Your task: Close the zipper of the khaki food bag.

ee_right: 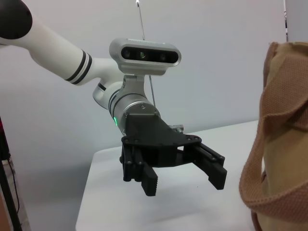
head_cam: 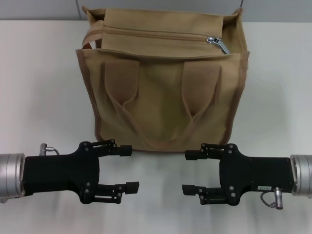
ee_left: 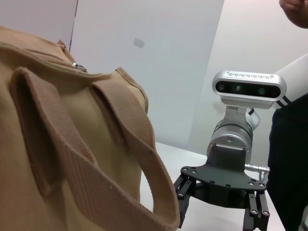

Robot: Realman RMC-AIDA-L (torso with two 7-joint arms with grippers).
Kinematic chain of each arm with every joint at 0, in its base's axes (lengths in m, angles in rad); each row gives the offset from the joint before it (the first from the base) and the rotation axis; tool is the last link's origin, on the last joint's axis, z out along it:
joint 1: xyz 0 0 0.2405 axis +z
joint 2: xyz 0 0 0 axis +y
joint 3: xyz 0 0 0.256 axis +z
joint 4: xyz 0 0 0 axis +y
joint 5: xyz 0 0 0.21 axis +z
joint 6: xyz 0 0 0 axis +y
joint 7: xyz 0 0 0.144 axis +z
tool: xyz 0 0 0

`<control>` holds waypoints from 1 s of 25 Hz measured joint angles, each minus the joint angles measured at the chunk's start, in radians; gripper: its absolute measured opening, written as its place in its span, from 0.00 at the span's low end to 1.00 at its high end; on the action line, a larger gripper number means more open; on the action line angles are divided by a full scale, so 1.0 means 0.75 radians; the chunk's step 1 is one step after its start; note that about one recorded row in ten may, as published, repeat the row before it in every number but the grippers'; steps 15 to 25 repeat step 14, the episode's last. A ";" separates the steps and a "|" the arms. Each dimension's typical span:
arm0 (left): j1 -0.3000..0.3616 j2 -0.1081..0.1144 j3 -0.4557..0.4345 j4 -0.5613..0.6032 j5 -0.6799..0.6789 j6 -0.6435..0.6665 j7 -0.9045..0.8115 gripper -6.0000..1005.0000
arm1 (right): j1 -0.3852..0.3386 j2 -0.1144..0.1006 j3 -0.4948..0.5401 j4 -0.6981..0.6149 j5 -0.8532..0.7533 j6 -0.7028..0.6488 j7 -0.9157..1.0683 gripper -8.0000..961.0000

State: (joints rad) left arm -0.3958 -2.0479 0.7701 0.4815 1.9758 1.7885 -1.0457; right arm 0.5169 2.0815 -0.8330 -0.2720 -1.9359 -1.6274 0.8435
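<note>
The khaki food bag [head_cam: 161,92] stands upright on the white table [head_cam: 39,97], one strap handle [head_cam: 168,136] hanging down the front face. The zipper track [head_cam: 156,34] runs along the top, with the silver slider [head_cam: 217,44] near the right end. My left gripper [head_cam: 130,168] is open and empty in front of the bag's lower left. My right gripper [head_cam: 189,172] is open and empty in front of its lower right. Neither touches the bag. The left wrist view shows the bag [ee_left: 57,159], the slider [ee_left: 79,66] and the right gripper [ee_left: 216,219]. The right wrist view shows the left gripper [ee_right: 184,182] and a bag edge [ee_right: 284,144].
A grey wall [head_cam: 39,9] rises behind the table's far edge. A person in dark clothing [ee_left: 291,159] stands beside the right arm in the left wrist view. Bare table lies to both sides of the bag.
</note>
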 joint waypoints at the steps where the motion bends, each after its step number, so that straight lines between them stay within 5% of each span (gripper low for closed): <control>1: 0.000 0.000 0.000 0.000 0.000 0.000 0.000 0.84 | 0.000 0.000 0.000 0.000 0.000 0.000 0.000 0.77; 25: 0.000 0.000 0.000 0.000 0.000 0.000 0.002 0.84 | 0.000 0.000 0.000 -0.004 0.000 -0.001 0.000 0.77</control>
